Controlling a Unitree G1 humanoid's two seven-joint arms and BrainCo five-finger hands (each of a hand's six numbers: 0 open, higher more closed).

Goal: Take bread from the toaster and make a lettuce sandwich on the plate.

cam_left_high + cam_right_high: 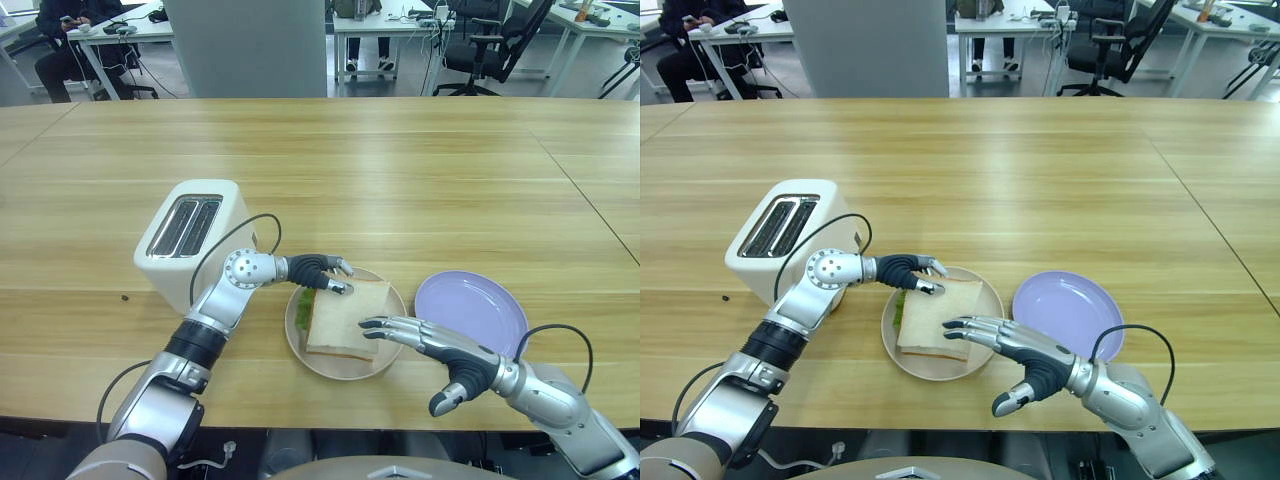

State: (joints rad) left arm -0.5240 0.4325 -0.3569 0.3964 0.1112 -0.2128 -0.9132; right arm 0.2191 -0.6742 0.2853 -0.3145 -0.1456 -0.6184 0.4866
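Pale sandwich (345,318) on plate (340,372) (lettuce (304,308) peeking left); left hand (315,270) and right hand (455,360) spread, empty.

No text, label, number or sign can be read on the toaster (190,240) at nine o'clock, the tan plate (345,372) or the purple plate (470,310).

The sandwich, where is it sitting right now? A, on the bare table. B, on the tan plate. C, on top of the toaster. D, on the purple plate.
B: the sandwich, with lettuce showing at its left edge, lies on the tan plate, beside the purple plate.
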